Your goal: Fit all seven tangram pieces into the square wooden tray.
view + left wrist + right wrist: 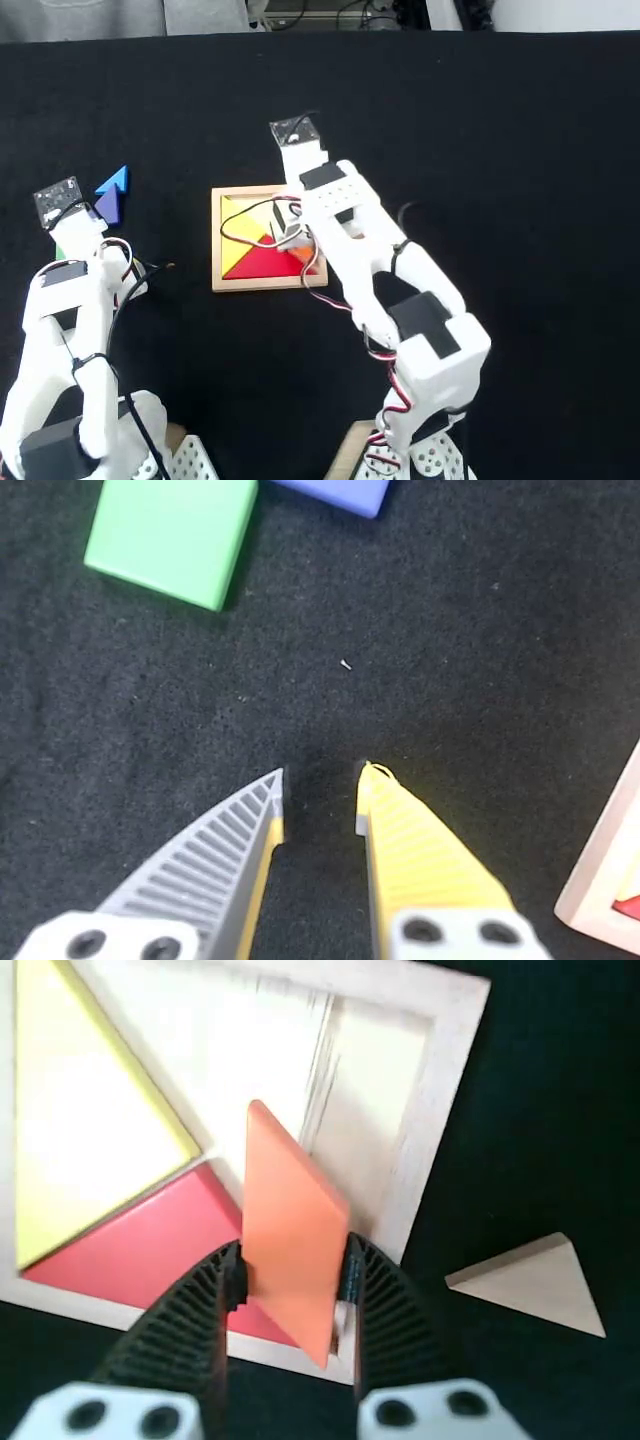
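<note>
Centre of table: square wooden tray lies flat on the black cloth; part of its floor is bare
Tray, left side: yellow triangle lies flat in the tray
Tray, near side: red triangle lies flat, edge to edge with the yellow one
Right gripper: over the tray's near right part; fingers clamped on the orange parallelogram
Orange parallelogram: held tilted, one corner pointing over the bare floor; whether it touches the tray cannot be told
Wood-coloured triangle: on the cloth just right of the tray's right rim, apart from it
Left gripper: left of the tray, low over bare cloth; fingers a narrow gap apart, nothing between them
Green square: on the cloth ahead of the left gripper, well apart from it
Far left: blue triangle and purple piece lie close together on the cloth, outside the tray
</note>
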Available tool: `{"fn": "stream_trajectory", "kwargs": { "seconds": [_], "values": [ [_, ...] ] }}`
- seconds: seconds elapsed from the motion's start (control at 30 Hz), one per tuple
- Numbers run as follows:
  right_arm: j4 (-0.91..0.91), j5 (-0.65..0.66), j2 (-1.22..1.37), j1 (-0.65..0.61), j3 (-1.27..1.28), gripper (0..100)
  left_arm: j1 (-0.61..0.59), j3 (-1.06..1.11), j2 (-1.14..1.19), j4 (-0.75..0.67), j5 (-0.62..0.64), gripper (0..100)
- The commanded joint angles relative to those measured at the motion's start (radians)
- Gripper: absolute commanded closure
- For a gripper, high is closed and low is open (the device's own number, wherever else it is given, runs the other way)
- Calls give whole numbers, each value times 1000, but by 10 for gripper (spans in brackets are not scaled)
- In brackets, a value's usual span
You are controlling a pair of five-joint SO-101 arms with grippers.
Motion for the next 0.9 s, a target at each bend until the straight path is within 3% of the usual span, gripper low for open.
{"fn": "stream_trajectory", "kwargs": {
  "seconds": [0.0, 0.23, 0.57, 0.73, 0.87],
  "values": [
    [11, -9, -5, -15, -64, 982, -2, -8, -3, -14, -6, 870],
    [32, -6, -7, -17, -70, 848, -2, -8, -3, -14, -6, 870],
    [35, -3, -10, -32, -71, 844, -2, -8, -3, -14, -6, 870],
    [40, 0, -50, -20, -88, 858, -2, -8, -3, -14, -6, 870],
    [-12, 146, -154, -9, -119, 990, -1, -8, -3, -14, -6, 870]
  ]
}}
